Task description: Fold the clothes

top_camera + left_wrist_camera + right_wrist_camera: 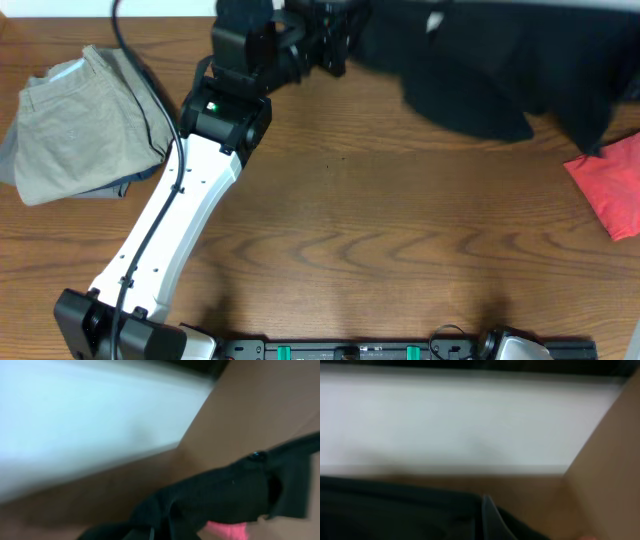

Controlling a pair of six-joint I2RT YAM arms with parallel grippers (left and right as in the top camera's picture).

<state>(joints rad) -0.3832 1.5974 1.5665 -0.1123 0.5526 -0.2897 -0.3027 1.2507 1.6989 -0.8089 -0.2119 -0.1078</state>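
Wooden table [380,230] bears khaki trousers [70,120], red cloth [612,185]; black garment held above it.

Black garment [470,80] at 1 o'c; khaki trousers [70,125] 10 o'c; red cloth [612,185] 3 o'c; table [380,230] brown w/ wood grain.
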